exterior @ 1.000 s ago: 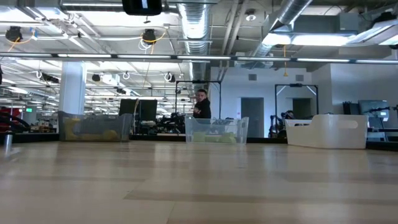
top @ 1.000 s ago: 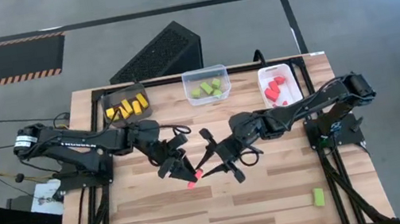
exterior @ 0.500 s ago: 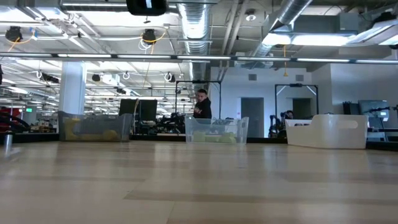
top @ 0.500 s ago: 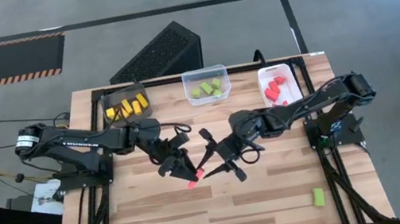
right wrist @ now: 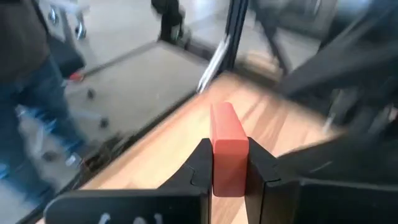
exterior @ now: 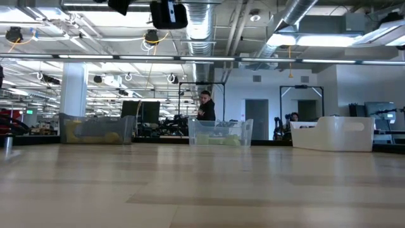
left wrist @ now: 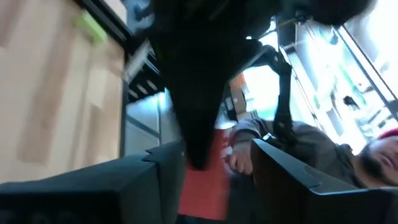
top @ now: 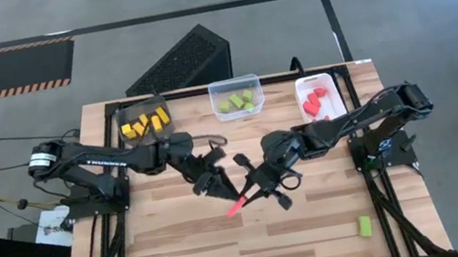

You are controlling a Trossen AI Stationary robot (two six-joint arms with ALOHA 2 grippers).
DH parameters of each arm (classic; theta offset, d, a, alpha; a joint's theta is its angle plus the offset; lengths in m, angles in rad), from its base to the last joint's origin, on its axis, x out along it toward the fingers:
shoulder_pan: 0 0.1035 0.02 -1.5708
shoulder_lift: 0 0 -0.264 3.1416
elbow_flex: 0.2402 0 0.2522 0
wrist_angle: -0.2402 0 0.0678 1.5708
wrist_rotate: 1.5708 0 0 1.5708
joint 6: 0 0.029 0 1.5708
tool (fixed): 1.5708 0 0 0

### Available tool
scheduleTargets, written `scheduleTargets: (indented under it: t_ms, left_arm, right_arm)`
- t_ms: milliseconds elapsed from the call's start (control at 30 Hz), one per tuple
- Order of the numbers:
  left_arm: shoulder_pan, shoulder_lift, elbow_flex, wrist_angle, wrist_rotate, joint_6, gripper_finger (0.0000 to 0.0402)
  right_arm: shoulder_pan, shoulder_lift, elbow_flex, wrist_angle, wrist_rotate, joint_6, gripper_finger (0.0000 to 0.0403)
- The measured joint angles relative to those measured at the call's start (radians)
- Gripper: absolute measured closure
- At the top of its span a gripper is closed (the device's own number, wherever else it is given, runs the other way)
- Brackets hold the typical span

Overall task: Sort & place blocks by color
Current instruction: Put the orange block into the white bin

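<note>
Two grippers meeting mid-table. Right gripper [top: 253, 191] clamped tight on a red block [right wrist: 229, 149], both fingers [right wrist: 200, 167] pressed flat to its sides, block jutting out past the tips and hanging above the table [top: 194, 254] near its middle. Left gripper [top: 225, 189] right beside it, almost tip to tip; fingers spread apart, nothing visibly gripped between them. One green block [top: 364, 226] lying alone near the table's front right corner, well apart from both arms. Yellow blocks [top: 144, 122] sitting in the dark bin [top: 144, 105] at the back left, green ones [top: 238, 101] in the clear bin [top: 232, 83] at the back middle, red ones [top: 317, 103] in the white bin [top: 300, 89] at the back right. Person [exterior: 204, 106] standing far off in the room behind the bins.
</note>
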Motion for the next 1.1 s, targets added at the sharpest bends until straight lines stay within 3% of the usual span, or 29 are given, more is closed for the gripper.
scheduleTargets:
  t_ms: [133,267,367,500,600,767,933,1100]
  left_arm:
    - [0.040,-0.034,0.001,-0.079,0.017,0.075,0.0212]
    - [0.096,-0.112,0.001,-0.329,-0.015,0.207,0.0192]
    - [0.119,-0.201,0.000,-0.553,-0.166,0.333,0.0188]
    - [0.112,-0.333,0.000,-0.748,-0.474,0.426,0.0186]
    - [0.081,-0.415,0.000,-0.767,-0.661,0.445,0.0186]
    - [0.003,-0.500,0.000,-0.764,-0.872,0.454,0.0186]
    - [-0.068,-0.522,0.000,-0.762,-1.031,0.452,0.0186]
    - [-0.113,-0.521,-0.001,-0.769,-1.065,0.446,0.0186]
  right_arm:
    - [-0.015,-0.055,0.001,-0.137,0.030,0.039,0.0350]
    - [-0.040,-0.136,-0.020,-0.328,0.109,0.059,0.0350]
    - [-0.085,-0.230,-0.065,-0.458,0.175,0.108,0.0351]
    - [-0.186,-0.385,-0.178,-0.584,0.348,0.209,0.0351]
    - [-0.291,-0.493,-0.264,-0.650,0.497,0.326,0.0348]
    - [-0.515,-0.594,-0.364,-0.807,0.727,0.533,0.0346]
    - [-0.685,-0.578,-0.408,-0.830,0.774,0.616,0.0345]
    - [-0.785,-0.499,-0.412,-0.816,0.794,0.619,0.0344]
